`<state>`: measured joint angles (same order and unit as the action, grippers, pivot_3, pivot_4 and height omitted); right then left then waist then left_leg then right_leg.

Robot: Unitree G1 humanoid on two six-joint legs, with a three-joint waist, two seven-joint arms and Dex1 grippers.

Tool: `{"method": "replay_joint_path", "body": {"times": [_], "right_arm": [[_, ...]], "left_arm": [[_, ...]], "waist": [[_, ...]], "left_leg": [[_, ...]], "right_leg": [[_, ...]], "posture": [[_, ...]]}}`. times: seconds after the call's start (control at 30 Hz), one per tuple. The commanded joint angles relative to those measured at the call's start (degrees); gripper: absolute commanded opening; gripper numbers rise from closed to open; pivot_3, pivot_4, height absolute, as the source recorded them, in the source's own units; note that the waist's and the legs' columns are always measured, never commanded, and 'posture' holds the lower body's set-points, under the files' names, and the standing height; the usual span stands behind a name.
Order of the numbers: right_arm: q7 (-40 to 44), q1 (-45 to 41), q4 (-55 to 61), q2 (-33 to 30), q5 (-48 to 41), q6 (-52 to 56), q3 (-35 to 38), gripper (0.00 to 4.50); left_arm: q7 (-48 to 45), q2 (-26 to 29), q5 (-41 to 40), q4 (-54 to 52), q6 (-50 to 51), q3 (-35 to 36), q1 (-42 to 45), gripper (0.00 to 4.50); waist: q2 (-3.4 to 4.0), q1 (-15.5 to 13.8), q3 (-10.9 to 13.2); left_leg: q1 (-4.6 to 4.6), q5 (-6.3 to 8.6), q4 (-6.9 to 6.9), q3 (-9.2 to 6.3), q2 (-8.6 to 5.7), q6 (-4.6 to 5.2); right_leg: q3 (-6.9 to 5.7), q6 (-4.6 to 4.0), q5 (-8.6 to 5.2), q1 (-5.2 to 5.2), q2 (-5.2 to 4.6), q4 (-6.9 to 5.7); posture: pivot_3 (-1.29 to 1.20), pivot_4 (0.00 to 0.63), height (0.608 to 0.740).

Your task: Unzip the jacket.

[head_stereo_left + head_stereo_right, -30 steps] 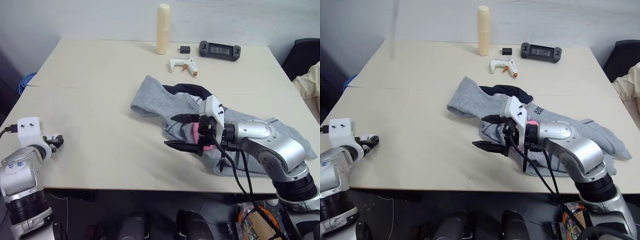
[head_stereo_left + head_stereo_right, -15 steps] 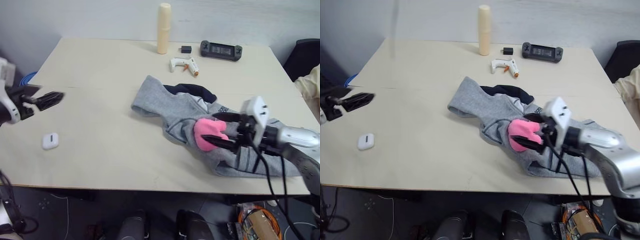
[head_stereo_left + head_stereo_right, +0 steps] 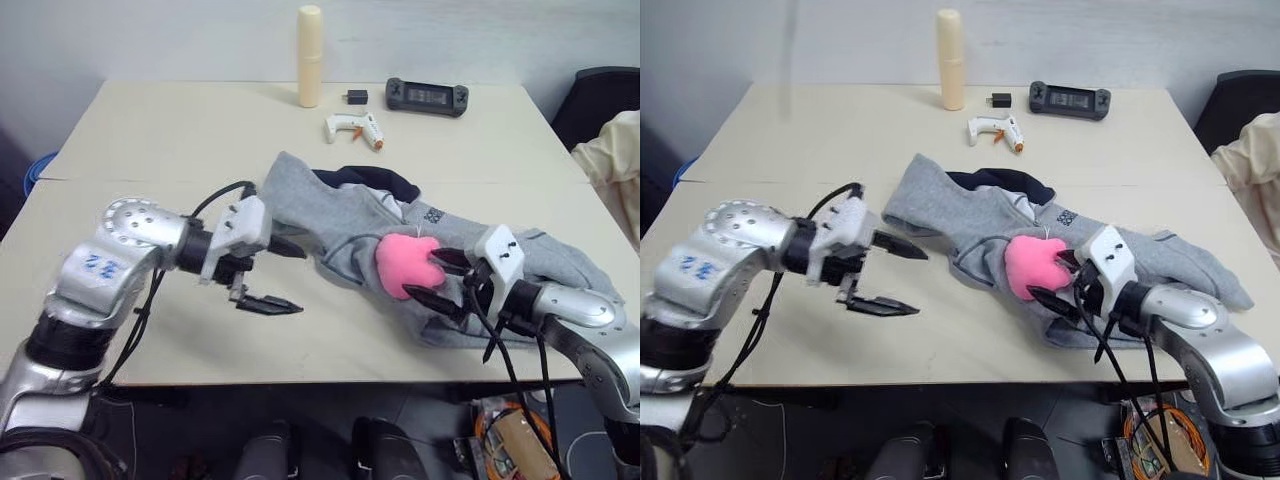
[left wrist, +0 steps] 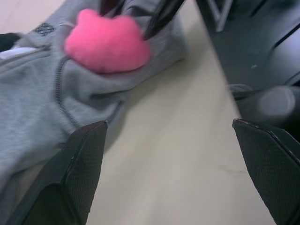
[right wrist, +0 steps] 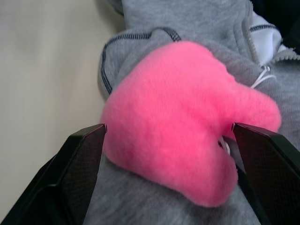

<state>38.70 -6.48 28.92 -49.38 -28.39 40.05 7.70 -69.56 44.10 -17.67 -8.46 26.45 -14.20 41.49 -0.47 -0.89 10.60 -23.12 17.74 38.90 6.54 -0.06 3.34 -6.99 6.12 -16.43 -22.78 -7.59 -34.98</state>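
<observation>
Left tool (image 3: 278, 276) points rightward, fingers spread, beside the jacket (image 3: 340, 215).

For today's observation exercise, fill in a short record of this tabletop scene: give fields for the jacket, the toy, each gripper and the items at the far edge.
jacket: grey, crumpled on the table, dark collar up
pink plush toy: lying on the jacket
left gripper: open, over the table beside the jacket
right gripper: open, at the toy
far edge: cream cylinder, white glue gun, black controller
</observation>
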Motion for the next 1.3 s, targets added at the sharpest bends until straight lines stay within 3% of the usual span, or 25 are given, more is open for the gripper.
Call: {"method": "replay_joint_path", "body": {"times": [0.03, 0.13, 0.27, 0.37, 0.53, 0.63, 0.83, 0.93, 1.03, 1.13, 1.3], "right_arm": [[4.6, 3.8, 1.0, -5.5, 2.6, -3.8, 7.0, 4.5], [11.9, 11.8, -3.4, -12.6, 8.7, -11.1, 13.4, 4.5], [18.5, 17.9, -10.3, -16.7, 13.3, -20.6, 18.6, 4.5], [19.6, 18.3, -15.2, -18.3, 17.8, -26.2, 17.7, 4.5], [20.5, 17.4, -21.9, -19.9, 23.9, -33.4, 13.6, 4.5], [19.2, 14.3, -26.8, -20.5, 27.3, -36.6, 10.2, 4.5], [20.5, 10.2, -34.0, -21.1, 29.5, -40.7, 7.4, 4.5], [21.9, 10.3, -34.0, -20.4, 28.8, -40.5, 6.5, 3.9], [22.7, 11.1, -32.7, -20.0, 27.9, -39.8, 7.1, 2.88], [24.0, 13.5, -30.4, -20.2, 26.5, -38.9, 9.8, 1.87], [25.6, 22.3, -29.1, -20.7, 28.8, -44.8, 18.0, 0.27]], "left_arm": [[-0.4, -2.3, 5.6, 4.9, -9.8, -2.5, 2.6, 4.48], [0.4, -6.9, 10.5, 13.3, -18.3, -5.5, 5.9, 4.48], [1.4, -13.1, 16.3, 25.2, -29.0, -8.7, 10.4, 4.48], [4.3, -19.3, 19.7, 35.4, -34.2, -10.0, 14.4, 4.48], [8.4, -25.3, 26.7, 50.2, -42.7, -13.0, 18.8, 4.48], [11.5, -29.2, 27.9, 56.3, -44.2, -12.2, 21.0, 3.9], [13.0, -32.4, 29.5, 61.6, -47.6, -11.8, 22.4, 1.95], [12.0, -33.0, 28.9, 61.1, -48.0, -10.9, 22.1, 1.06], [9.4, -32.5, 28.2, 59.2, -48.4, -10.6, 21.0, 0.12], [5.9, -31.0, 26.3, 54.7, -46.9, -9.6, 19.0, 0.0], [-10.8, -20.8, 17.1, 28.9, -32.7, -9.2, 8.3, 0.0]], "waist": [[0.0, -0.5, 0.0], [0.02, -1.3, 0.0], [0.02, -1.9, 0.0], [0.01, -1.9, 0.0], [0.01, -1.5, 0.0], [0.01, -1.1, 0.0], [0.0, -0.9, 0.0], [0.0, -0.8, 0.0], [0.01, -0.7, 0.0], [0.01, -0.7, 0.0], [0.12, -0.5, 0.0]], "left_leg": [[-0.02, 0.02, 0.03, 0.01, 0.0, 0.06], [-0.07, 0.06, 0.15, 0.02, -0.07, 0.25], [-0.02, 0.15, 0.22, 0.19, -0.15, 0.57], [-0.01, 0.19, 0.25, 0.24, -0.16, 0.65], [-0.04, 0.19, 0.24, 0.24, -0.16, 0.66], [-0.06, 0.18, 0.26, 0.23, -0.19, 0.67], [-0.07, 0.1, 0.31, 0.12, -0.33, 0.81], [-0.09, 0.11, 0.31, 0.05, -0.33, 0.78], [-0.09, 0.11, 0.31, 0.03, -0.33, 0.78], [-0.09, 0.11, 0.31, 0.01, -0.33, 0.76], [-0.08, 0.17, 0.3, -0.02, -0.28, 0.65]], "right_leg": [[0.0, 0.01, 0.01, 0.0, -0.01, 0.0], [-0.02, 0.09, 0.05, 0.01, -0.09, 0.0], [-0.19, 0.37, 0.22, 0.11, -0.12, 0.3], [-0.19, 0.43, 0.26, 0.1, -0.23, 0.34], [-0.34, 0.43, 0.27, 0.08, -0.5, 0.23], [-0.41, 0.43, 0.26, 0.09, -0.46, 0.22], [-0.52, 0.47, 0.29, 0.14, -0.91, 0.41], [-0.58, 0.47, 0.29, 0.16, -0.91, 0.44], [-0.6, 0.47, 0.29, 0.18, -0.91, 0.45], [-0.61, 0.47, 0.29, 0.19, -0.91, 0.46], [-0.6, 0.46, 0.28, 0.23, -0.81, 0.29]], "posture": [[0.0, 0.15, 0.74], [0.0, 0.15, 0.74], [0.0, 0.15, 0.74], [0.0, 0.15, 0.74], [0.0, 0.15, 0.74], [0.0, 0.15, 0.74], [0.0, 0.15, 0.74], [0.0, 0.15, 0.74], [0.0, 0.15, 0.74], [0.0, 0.15, 0.74], [0.0, 0.15, 0.74]]}}
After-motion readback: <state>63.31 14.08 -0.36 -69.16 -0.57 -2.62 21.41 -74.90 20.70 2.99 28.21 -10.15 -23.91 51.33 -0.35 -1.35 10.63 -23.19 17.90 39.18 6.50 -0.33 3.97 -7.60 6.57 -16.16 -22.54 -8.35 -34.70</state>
